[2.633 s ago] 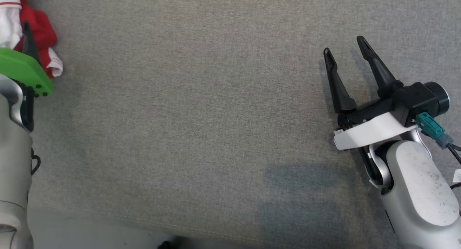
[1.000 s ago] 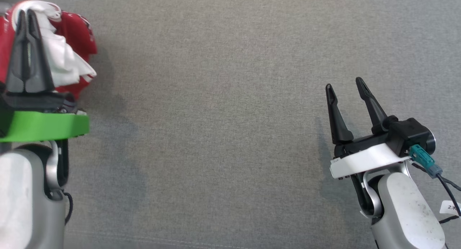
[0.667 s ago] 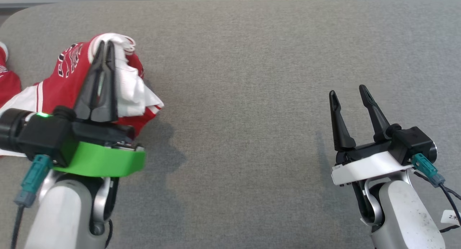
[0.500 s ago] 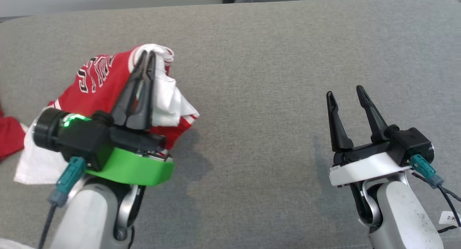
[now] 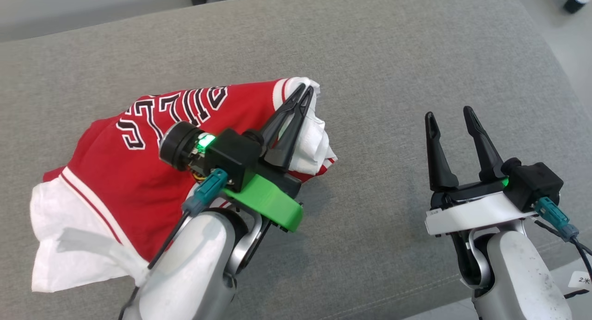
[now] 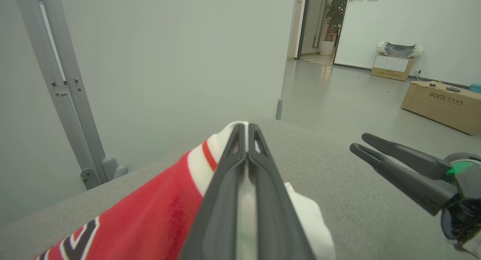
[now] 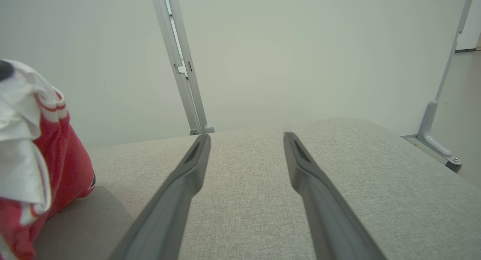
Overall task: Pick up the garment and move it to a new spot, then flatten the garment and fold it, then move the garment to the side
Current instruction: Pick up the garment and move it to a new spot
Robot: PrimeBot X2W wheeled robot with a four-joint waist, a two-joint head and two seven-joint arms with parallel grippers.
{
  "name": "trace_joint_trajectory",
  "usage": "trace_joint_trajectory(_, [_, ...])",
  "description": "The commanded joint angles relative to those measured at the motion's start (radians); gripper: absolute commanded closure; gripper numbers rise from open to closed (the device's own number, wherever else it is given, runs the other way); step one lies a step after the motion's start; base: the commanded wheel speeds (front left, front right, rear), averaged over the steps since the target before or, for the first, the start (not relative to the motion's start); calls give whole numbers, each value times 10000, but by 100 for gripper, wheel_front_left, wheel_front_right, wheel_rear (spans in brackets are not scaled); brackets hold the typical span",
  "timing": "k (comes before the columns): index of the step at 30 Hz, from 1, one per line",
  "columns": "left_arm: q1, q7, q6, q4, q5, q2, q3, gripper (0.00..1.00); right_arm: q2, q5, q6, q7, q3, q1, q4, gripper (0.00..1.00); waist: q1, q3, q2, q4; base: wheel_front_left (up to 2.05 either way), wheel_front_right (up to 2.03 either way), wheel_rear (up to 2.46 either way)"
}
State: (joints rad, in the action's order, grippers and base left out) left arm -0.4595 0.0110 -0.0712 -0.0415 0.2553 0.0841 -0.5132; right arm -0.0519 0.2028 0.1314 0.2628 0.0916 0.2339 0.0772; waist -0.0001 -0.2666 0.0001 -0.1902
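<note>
Left pincer point(image 5: 305, 89) clamped tight on red garment point(image 5: 134, 172) at its white hem, cloth trailing to 8 o'clock across desk point(image 5: 393, 52). Vs seconds ago: garment hauled much nearer right pincer point(image 5: 449, 114) (camera swung too). That one, at 3 o'clock, spread wide, empty. Relocation looks nearly done; flatten next.

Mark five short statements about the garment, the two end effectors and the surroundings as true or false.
1. The left end effector is shut on the red and white garment. True.
2. The right end effector also grips the garment. False: it is open and apart from it, over the bare grey surface.
3. The garment lies flat and neatly folded. False: it is bunched, pinched at a white-trimmed edge.
4. Black-and-white lettering shows on the red cloth. True.
5. A cardboard box appears in the left wrist view. True.
</note>
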Motion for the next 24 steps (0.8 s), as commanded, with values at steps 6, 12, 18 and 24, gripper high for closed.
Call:
trace_joint_trajectory(6, [-626,-283,-123,1969,317,-197,-461,100,11,408,-13,55,89,221,-116,0,1,-976,-1,-959,0,0,0])
trace_joint_trajectory(12, [-1093,-1015,-154,3843,622,-298,-938,32,10,582,-13,56,140,294,-52,0,1,-1122,-1,-955,0,0,0])
trace_joint_trajectory(18, [-1325,-1978,174,4461,1026,-327,-1272,0,8,363,-13,57,97,247,84,0,1,-715,-1,-529,0,0,0])
trace_joint_trajectory(24, [-1121,-2424,829,4495,1250,-224,-755,0,0,-13,-13,57,11,68,181,0,1,-93,-1,41,0,0,0])
